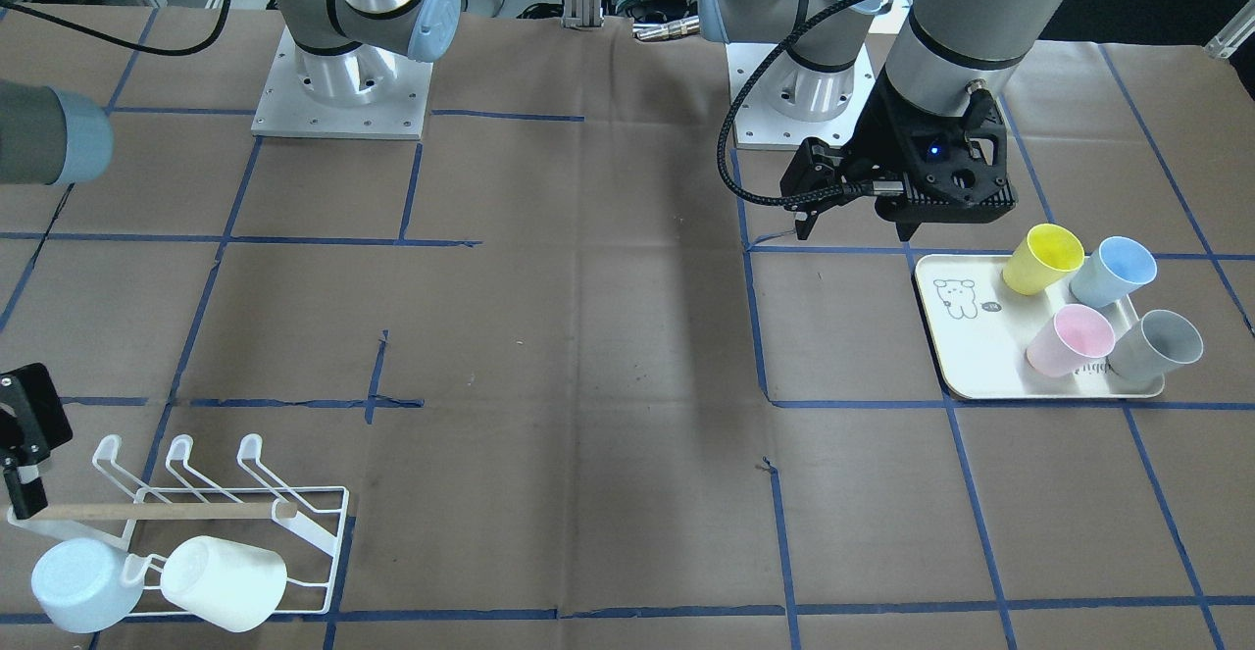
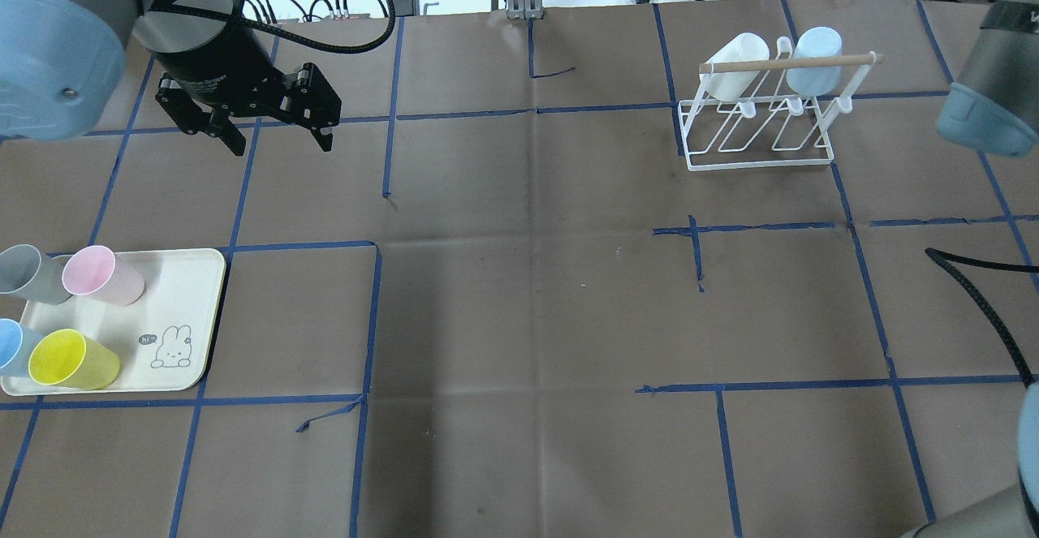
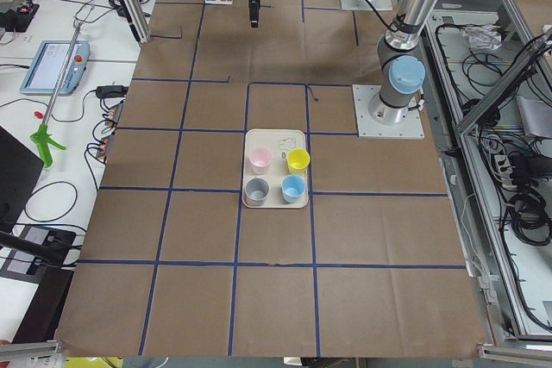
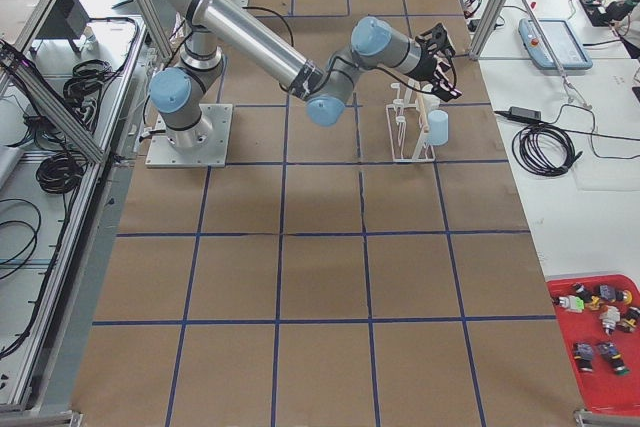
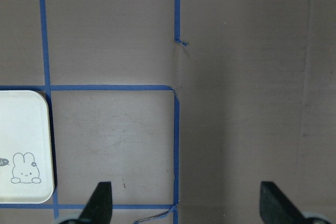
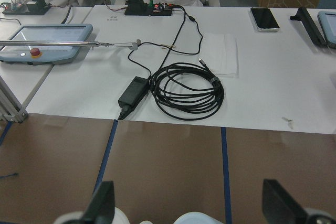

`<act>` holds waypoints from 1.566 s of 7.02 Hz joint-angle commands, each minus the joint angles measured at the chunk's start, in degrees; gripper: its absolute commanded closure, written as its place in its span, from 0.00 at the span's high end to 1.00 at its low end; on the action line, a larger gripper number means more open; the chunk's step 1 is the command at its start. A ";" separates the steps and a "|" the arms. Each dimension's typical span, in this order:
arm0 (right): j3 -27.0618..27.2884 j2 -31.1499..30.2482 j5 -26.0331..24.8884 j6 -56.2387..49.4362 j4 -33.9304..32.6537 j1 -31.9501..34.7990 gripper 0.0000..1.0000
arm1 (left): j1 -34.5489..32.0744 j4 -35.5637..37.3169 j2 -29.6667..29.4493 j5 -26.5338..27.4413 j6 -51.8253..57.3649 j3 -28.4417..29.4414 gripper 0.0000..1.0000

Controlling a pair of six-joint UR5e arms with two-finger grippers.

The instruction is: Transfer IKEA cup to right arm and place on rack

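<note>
Left gripper (image 2: 282, 142) is being held spread and empty. Cups (image 2: 104, 275) are standing upright on the tray (image 2: 174, 294), below it, toward its outer side. Right gripper (image 6: 188, 203), likewise spread and empty, is being held by the rack (image 2: 759, 157), well apart.

Left tool (image 2: 282, 146) open, empty; white cup (image 2: 735, 63), blue cup (image 2: 814, 67) on rack (image 2: 759, 166).

Four cups (image 2: 89, 274) stand on the tray (image 2: 191, 294), robot's left; two cups (image 2: 735, 63) on the rack (image 2: 761, 116), far right.
</note>
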 commanded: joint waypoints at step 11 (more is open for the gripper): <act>-8.06 -15.83 -20.26 21.01 72.95 23.26 1.00 | -0.09 0.00 -0.03 0.00 0.09 0.09 1.00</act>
